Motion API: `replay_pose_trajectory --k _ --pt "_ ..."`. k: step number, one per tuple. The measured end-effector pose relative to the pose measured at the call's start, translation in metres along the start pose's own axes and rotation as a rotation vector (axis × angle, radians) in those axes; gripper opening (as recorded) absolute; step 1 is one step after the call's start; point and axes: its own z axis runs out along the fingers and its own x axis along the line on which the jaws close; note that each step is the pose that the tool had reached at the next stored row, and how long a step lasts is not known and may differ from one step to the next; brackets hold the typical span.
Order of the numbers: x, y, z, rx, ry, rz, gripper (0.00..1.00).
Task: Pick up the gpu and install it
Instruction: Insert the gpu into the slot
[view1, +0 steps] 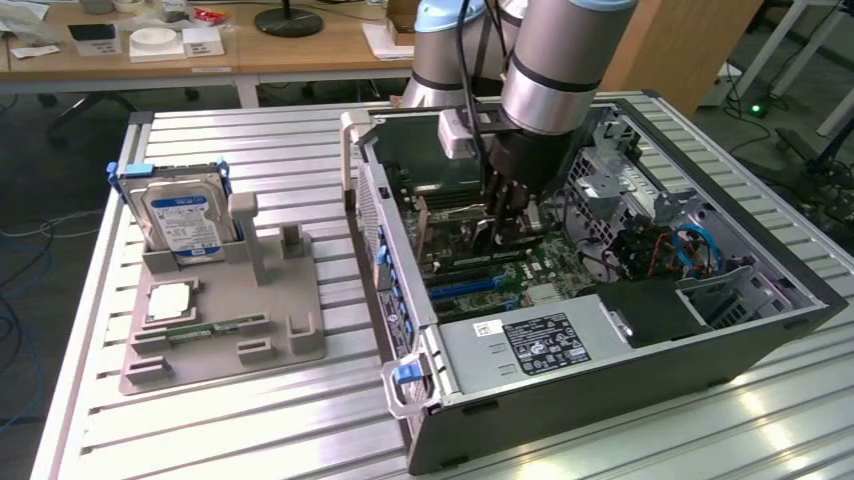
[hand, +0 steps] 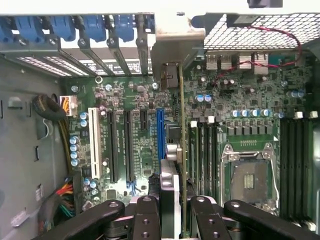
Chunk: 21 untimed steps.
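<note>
Got the gpu (hand: 175, 145) pinched edge-on between the jaws, partly closed and snug on both faces, silver bracket (hand: 172, 47) at the end far from them, up by the rear slot covers (hand: 100, 45). Hanging inside the open pc case (view1: 747, 330), close over the motherboard (hand: 240, 90) beyond the jaws, right beside the blue slot (hand: 160, 145). Counting the pickup as done. Calling the install unfinished, since can't see the card edge pushed home. Well off to the side on the table (view1: 267, 440): grey parts stand (view1: 227, 320) holding a hard drive (view1: 187, 225).
</note>
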Motion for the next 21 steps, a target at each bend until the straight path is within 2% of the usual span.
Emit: replay_pose_trajectory --k 2,5,6,10,11,12,13,14,19,21 --pt "0.0000 0.0000 0.0006 -0.0024 0.0132 0.000 0.28" --pt "0.0002 -0.0002 0.0025 -0.0015 0.0357 0.001 0.28" --pt "0.0002 -0.0002 0.0031 -0.0013 0.0380 0.001 0.28" --pt "0.0002 -0.0002 0.0032 -0.0013 0.0379 0.001 0.28" --pt "0.0002 -0.0001 0.0036 -0.0014 0.0344 0.001 0.28" --pt "0.0002 -0.0001 0.0040 -0.0020 0.0246 0.001 0.28" --pt "0.0002 -0.0002 0.0043 -0.0027 0.0123 0.000 0.28" --pt "0.0002 -0.0003 0.0046 -0.0031 0.0047 0.000 0.28" --pt "0.0002 -0.0003 0.0050 -0.0031 0.0035 0.000 0.28" --pt "0.0003 -0.0007 0.0061 0.0003 0.0033 0.000 0.28"
